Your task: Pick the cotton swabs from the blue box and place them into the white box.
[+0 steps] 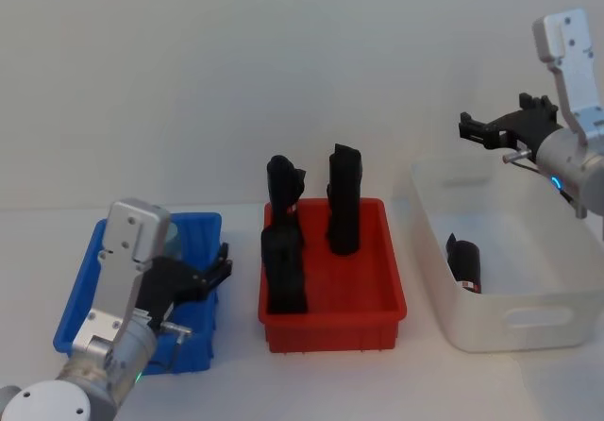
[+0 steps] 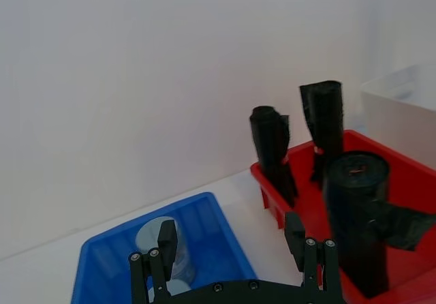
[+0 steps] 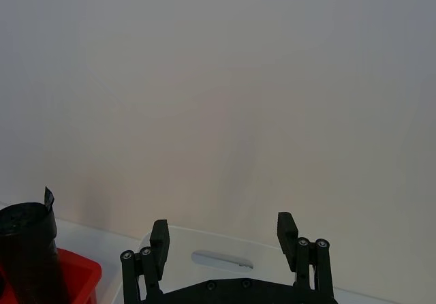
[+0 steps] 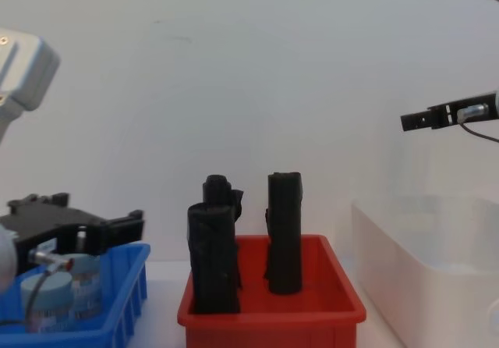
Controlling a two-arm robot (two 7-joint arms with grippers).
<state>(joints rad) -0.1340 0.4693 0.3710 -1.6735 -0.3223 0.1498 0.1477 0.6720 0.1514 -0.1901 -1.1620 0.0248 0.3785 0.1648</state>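
The left gripper [image 1: 225, 261] hangs over the blue box [image 1: 193, 220], its fingers apart and empty. In the head view its arm covers much of the box. The swabs [image 4: 54, 295] sit inside the blue box under the gripper. From the chest, cable and gripper cross them, so their number is unclear. In the left wrist view one finger [image 2: 167, 239] hides part of a tub. The right gripper [image 3: 223, 225] is held high over the white box [image 1: 514, 322], near its far left corner, fingers apart and empty. That box runs off the head view's right edge and holds one roll [image 1: 464, 262]. The red bin [image 1: 330, 331] stands between the boxes
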